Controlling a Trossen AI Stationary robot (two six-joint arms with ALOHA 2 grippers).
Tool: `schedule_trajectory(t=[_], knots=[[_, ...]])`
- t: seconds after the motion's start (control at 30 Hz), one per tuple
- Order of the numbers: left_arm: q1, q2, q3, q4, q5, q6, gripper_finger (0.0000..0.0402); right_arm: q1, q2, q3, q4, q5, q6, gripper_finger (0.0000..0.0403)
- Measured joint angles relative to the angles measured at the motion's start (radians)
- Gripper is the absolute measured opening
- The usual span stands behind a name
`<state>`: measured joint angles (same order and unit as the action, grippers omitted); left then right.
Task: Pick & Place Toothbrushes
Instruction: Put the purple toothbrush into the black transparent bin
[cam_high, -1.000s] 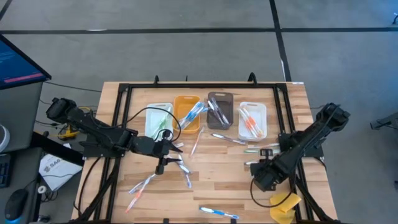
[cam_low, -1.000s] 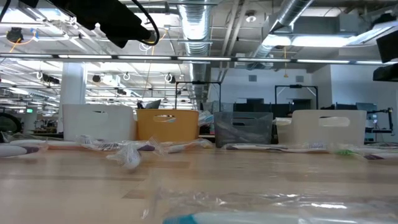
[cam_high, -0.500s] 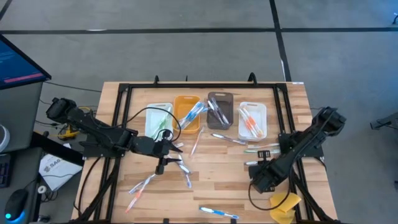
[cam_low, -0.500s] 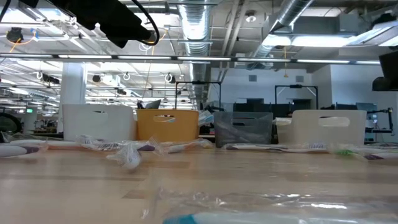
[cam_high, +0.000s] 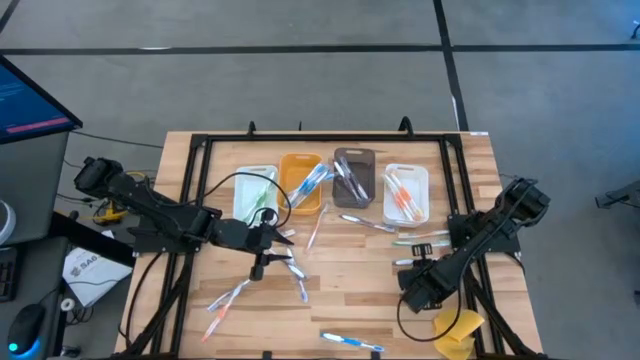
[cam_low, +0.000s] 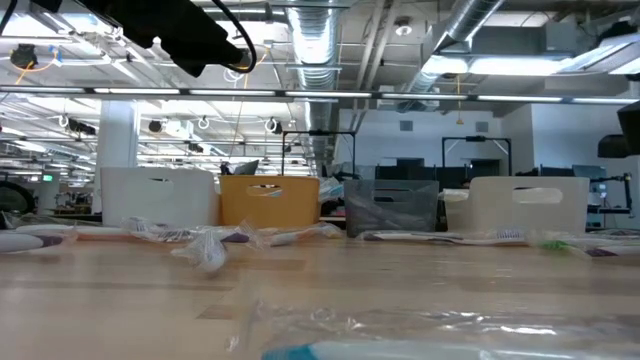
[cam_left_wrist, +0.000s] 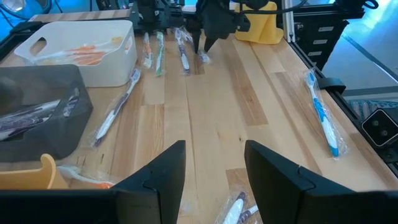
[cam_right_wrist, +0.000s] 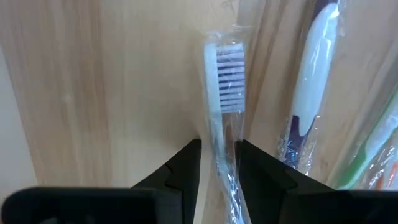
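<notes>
Wrapped toothbrushes lie flat on the wooden table (cam_high: 340, 255), and more fill four small bins at the back. My right gripper (cam_right_wrist: 217, 165) points down at the right side (cam_high: 413, 270). It is open, one finger on either side of a pale toothbrush (cam_right_wrist: 225, 81) in a clear wrapper. A white-and-purple toothbrush (cam_right_wrist: 311, 81) lies right beside it. My left gripper (cam_left_wrist: 214, 168) hovers open and empty above the table's left middle (cam_high: 282, 245). My right gripper comes from above, pointing down, with its fingers (cam_right_wrist: 186, 165) across the pale toothbrush's neck (cam_right_wrist: 216, 134), just below the bristle head. Whether the fingers touch the wrapper I cannot tell. The toothbrush lies flat on the table.
At the back stand a pale bin (cam_high: 253, 193), an orange bin (cam_high: 300, 182), a grey bin (cam_high: 353, 177) and a white bin (cam_high: 406, 193). A yellow sponge-like lump (cam_high: 458, 333) sits at the near right corner. Loose toothbrushes (cam_high: 232, 298) (cam_high: 352, 342) lie near the front.
My right gripper has sunk toward the table, down over the pale toothbrush, and has rolled slightly about its own axis.
</notes>
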<state>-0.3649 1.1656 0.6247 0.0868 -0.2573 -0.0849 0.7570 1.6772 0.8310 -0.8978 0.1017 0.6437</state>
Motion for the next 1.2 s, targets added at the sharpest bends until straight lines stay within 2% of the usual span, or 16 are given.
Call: schedule_trajectory(t=[0.1, 0.33, 0.47, 0.6, 0.8, 1.2], knots=[[0.000, 0.000, 0.000, 0.000, 0.000, 0.001, 0.0158, -0.004, -0.010, -0.002, 0.010, -0.011, 0.001, 0.0083], [0.000, 0.000, 0.000, 0.000, 0.000, 0.002, 0.0158, -0.043, -0.024, -0.003, 0.021, -0.076, -0.003, 0.0011], [0.000, 0.000, 0.000, 0.000, 0.000, 0.002, 0.0158, -0.059, -0.024, -0.004, 0.027, -0.081, -0.003, 0.0017], [0.000, 0.000, 0.000, 0.000, -0.001, 0.003, 0.0158, -0.072, -0.024, -0.002, 0.030, -0.092, -0.016, 0.0006], [0.000, 0.000, 0.000, 0.005, -0.055, 0.035, 0.0158, -0.073, -0.019, 0.022, 0.028, -0.083, -0.014, 0.0004], [0.000, 0.000, 0.000, 0.015, -0.058, 0.036, 0.0158, -0.082, -0.020, 0.146, 0.020, -0.051, -0.007, 0.0001]])
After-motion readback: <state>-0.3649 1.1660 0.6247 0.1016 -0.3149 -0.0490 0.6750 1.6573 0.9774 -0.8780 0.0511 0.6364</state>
